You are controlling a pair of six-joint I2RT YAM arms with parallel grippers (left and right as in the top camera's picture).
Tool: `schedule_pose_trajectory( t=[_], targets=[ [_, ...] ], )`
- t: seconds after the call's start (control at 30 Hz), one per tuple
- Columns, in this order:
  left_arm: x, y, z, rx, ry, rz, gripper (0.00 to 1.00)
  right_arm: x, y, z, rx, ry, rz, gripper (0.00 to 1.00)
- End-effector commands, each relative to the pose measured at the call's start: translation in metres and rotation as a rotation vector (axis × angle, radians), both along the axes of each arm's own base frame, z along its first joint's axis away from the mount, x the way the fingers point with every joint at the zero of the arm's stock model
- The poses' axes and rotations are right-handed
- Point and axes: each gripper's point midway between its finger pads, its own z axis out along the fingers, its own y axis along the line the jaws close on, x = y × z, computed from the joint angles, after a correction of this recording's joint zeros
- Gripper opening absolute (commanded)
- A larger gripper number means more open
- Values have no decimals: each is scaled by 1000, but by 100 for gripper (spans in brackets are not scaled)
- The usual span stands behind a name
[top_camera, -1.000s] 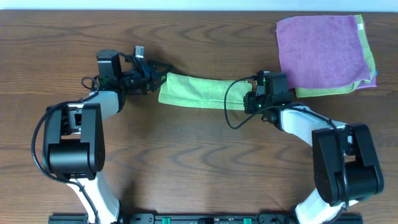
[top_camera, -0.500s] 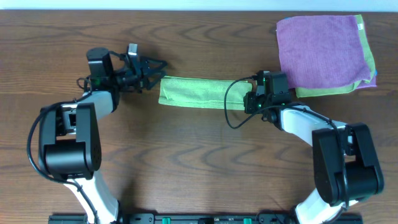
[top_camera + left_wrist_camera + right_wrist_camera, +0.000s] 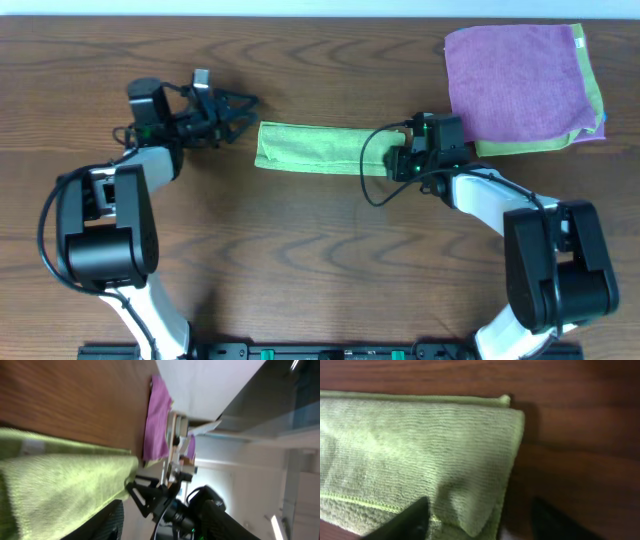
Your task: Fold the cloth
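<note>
The dark brown wood-grain table (image 3: 320,260) fills the overhead view, with the two white-and-black arms reaching in from the near edge, the left arm (image 3: 110,230) on one side and the right arm (image 3: 545,250) on the other. At the far right corner lies a square purple terry cloth (image 3: 515,80), spread on top of a light green cloth (image 3: 596,95) whose edge shows along its right and lower sides. The task's piece, a lime-green microfibre cloth folded into a long narrow strip (image 3: 310,147), lies flat near the middle of the table, between the two grippers and lengthwise from left to right. The left gripper (image 3: 243,117) sits just beyond the strip's left end, apart from it with bare wood between, and its fingers are spread wide with nothing in them. In the left wrist view one dark finger (image 3: 114,521) shows low in the picture, well apart from the other, with the green strip running away toward the right arm. The right gripper (image 3: 392,165) is at the strip's right end. In the right wrist view its fingers (image 3: 405,519) stand apart on either side of the folded end. One overlaps the green fabric, while the other is over bare wood and clear of the cloth's edge, so the jaws are not clamped.
</note>
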Motion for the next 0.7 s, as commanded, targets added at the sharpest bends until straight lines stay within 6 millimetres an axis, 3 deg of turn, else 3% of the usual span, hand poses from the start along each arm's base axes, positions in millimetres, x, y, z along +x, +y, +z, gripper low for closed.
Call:
schedule_pose_trajectory(
  t=[0.0,0.13,0.27,0.4,0.67],
  targets=[
    [-6,-19,7,36,-78,-58,44,-5,-11,-2,49,49,-98,83],
    [-12,-30,-19,127,-38,-55,20,-4,-7,10,110,40,-95,92],
    [-22,-33,-53,269,21,-41,6,-7,-2,13,191,77,-115,97],
    [-34,-28,-87,439,78,-38,5,-8,1,14,229,93,-122,99],
    [-45,-9,-123,679,147,-2,6,-13,12,16,273,110,-90,99]
  ],
)
